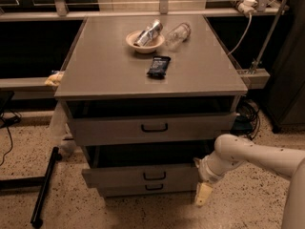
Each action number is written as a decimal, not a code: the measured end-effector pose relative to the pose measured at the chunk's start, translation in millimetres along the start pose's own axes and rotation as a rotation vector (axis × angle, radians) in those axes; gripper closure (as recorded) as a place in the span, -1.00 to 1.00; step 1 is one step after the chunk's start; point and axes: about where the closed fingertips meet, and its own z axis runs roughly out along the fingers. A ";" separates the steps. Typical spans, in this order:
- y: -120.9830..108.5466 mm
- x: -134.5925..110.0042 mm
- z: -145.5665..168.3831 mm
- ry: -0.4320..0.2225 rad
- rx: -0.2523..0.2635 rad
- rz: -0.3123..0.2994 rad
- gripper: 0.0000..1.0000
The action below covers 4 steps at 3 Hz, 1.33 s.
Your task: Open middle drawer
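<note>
The grey cabinet (152, 75) has three drawers. The middle drawer (119, 175) is a grey flat front with a small black loop handle (154, 175). It stands pulled out, with a dark gap above it. My gripper (202, 192) is at the right end of that drawer front, low beside the cabinet's right corner. The white arm (257, 154) reaches in from the right. The top drawer (109, 129) is also slightly out. The bottom drawer (124, 190) sits just under the middle one.
On the cabinet top are a bowl (144, 40) holding a can, a clear bottle (177, 34) lying down and a dark snack packet (158, 66). A black stand leg (44, 187) lies on the floor at left. Cables (245, 116) hang at right.
</note>
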 end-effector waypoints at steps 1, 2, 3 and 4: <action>23.3 -1.1 -9.3 -0.013 -0.060 0.021 -1.00; 69.1 -3.3 -31.3 -0.033 -0.224 0.060 -1.00; 83.6 -4.7 -37.2 -0.031 -0.281 0.063 -1.00; 83.6 -4.7 -37.2 -0.031 -0.281 0.063 -1.00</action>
